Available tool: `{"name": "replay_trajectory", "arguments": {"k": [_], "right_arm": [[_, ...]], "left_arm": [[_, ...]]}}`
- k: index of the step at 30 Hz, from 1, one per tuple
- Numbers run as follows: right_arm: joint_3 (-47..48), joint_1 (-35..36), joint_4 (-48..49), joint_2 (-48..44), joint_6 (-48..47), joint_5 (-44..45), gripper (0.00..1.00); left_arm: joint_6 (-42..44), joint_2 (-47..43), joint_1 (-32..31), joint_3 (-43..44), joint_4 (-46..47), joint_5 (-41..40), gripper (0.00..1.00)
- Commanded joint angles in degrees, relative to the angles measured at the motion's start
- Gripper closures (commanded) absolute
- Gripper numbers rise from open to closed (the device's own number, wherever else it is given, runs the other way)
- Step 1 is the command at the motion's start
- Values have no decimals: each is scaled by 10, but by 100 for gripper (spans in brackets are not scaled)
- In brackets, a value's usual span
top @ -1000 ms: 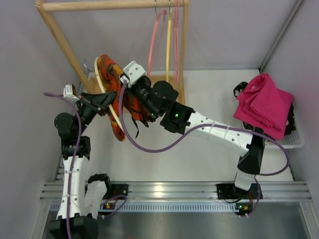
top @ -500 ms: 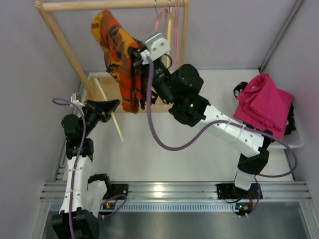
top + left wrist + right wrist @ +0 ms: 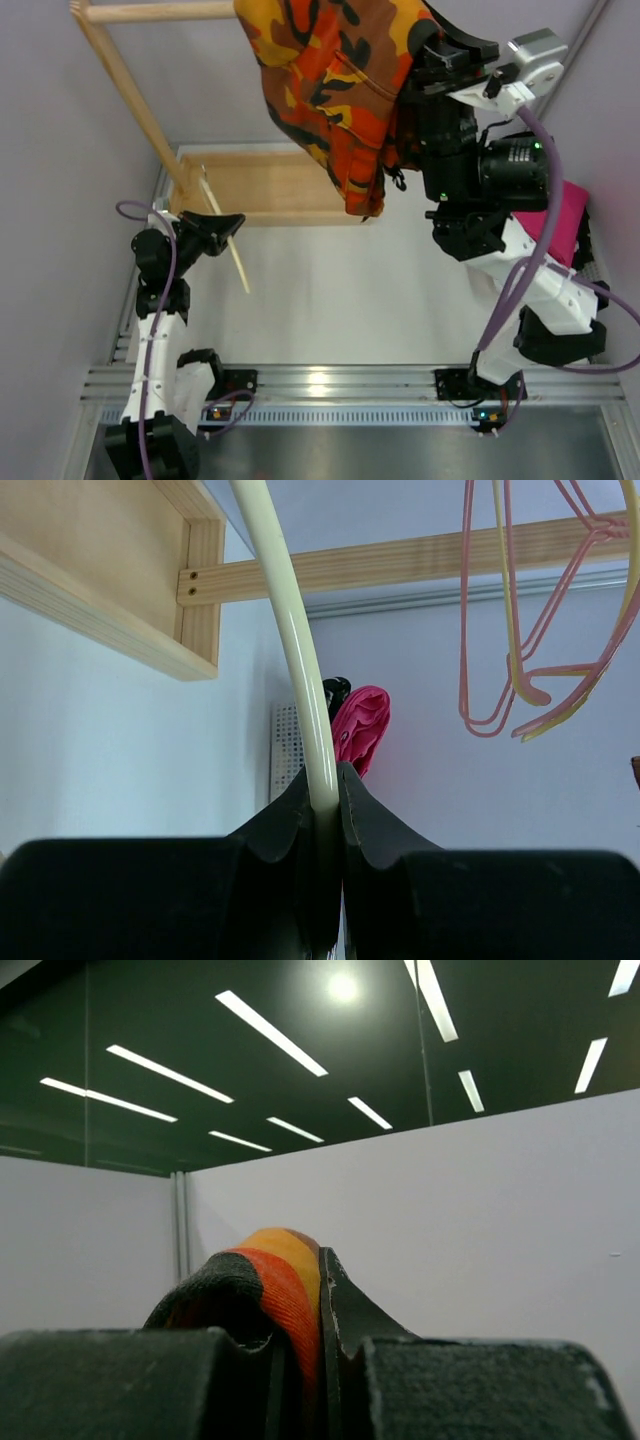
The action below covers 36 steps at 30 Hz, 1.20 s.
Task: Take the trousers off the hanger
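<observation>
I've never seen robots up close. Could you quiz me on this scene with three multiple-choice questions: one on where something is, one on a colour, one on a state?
1. Where are the trousers?
A. On the floor.
B. Hanging from the right end effector, lifted high.
C. Folded in a drawer.

2. What colour is the hanger in the left end effector?
A. Cream.
B. Blue.
C. Black.

3. How do the left end effector's jaws stand?
A. Wide open and empty.
B. Shut on a cup.
C. Shut on the hanger.

Answers:
1. B, the top view shows the trousers dangling from the raised right end effector.
2. A, the left wrist view shows a pale cream hanger.
3. C, in that view the jaws pinch the hanger between them.
</observation>
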Motion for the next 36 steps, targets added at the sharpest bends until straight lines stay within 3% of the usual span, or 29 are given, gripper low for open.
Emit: {"name": "replay_trajectory", "arguments": {"k": [1,4,7,16,23,27,31,36], "right_arm": [[-35,-3,72,-68,-29,-16,100],[-98,-6,71,-116,-53,-3,100],[-156,-41,47,-162,-19,14,100],[-345,-272,-54,-338,134,82,100],[-462,-448,-127,-485,182,101,100],[-496,-509,-161,-530,188,147,100],[-495,-558,-269,-551,217,224,100],[-521,-611,-303,-582,219,271,100]], "left_arm": [[36,-15,2,34,20,9,100],[38,-11,3,39,20,12,100],[39,-9,3,45,20,12,100],[42,-10,2,51,20,17,100],[44,10,2,63,19,20,100],[44,14,1,67,19,20,100],[42,8,2,68,19,22,100],[36,4,2,67,20,22,100]]}}
